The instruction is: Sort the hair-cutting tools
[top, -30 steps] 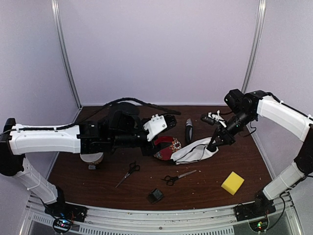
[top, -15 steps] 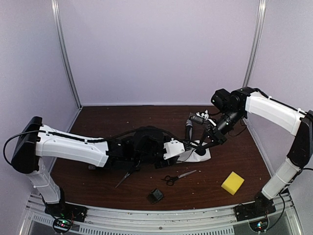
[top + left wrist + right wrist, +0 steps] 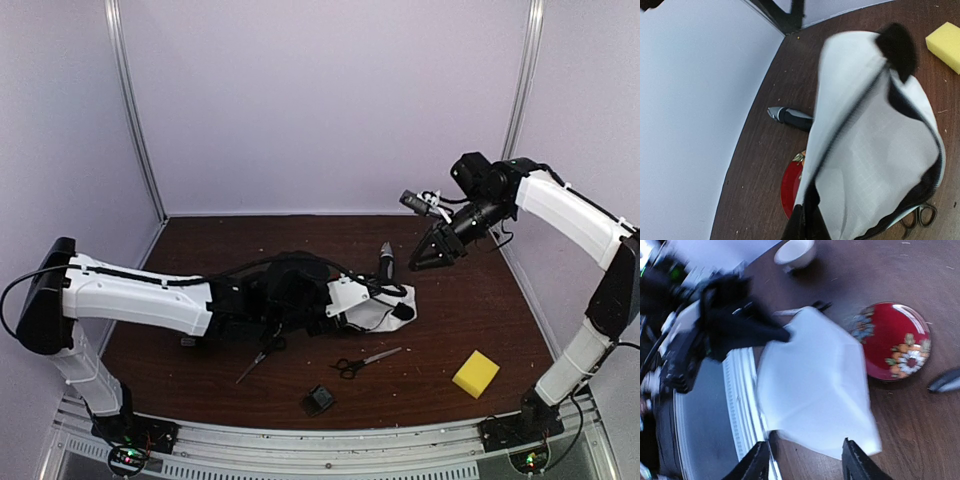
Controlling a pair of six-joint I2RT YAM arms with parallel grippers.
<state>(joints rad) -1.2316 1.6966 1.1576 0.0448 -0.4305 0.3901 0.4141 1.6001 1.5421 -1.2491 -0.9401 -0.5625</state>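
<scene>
Left claw: closed on one end of a white pouch with black zip trim. The jaw tips show at the pouch's edge in the left wrist view, and the grip is also read from the right wrist view, where the dark claw meets the pouch corner. The left arm lies stretched low across the middle of the worktop, and the pouch extends from it toward the right edge. Right claw: raised clear of the surface toward the far right corner, jaws set wide, nothing between them. Clipper: lying flat toward the far edge, right of centre, between the pouch and the right claw, apart from both. First scissors: left of centre toward the near edge, handles partly under the left arm, blades pointing at the near edge. Second scissors: centre, toward the near edge, near the pouch, blades pointing to the right edge. Attachment block: close to the near edge, centre, apart from both scissors. Red patterned plate: mid-worktop, just beside the pouch and partly hidden behind it in the left wrist view, the clipper near it on the far side. White bowl: toward the left edge, beneath the left arm. Yellow sponge: toward the near right corner, well apart from the tools.
</scene>
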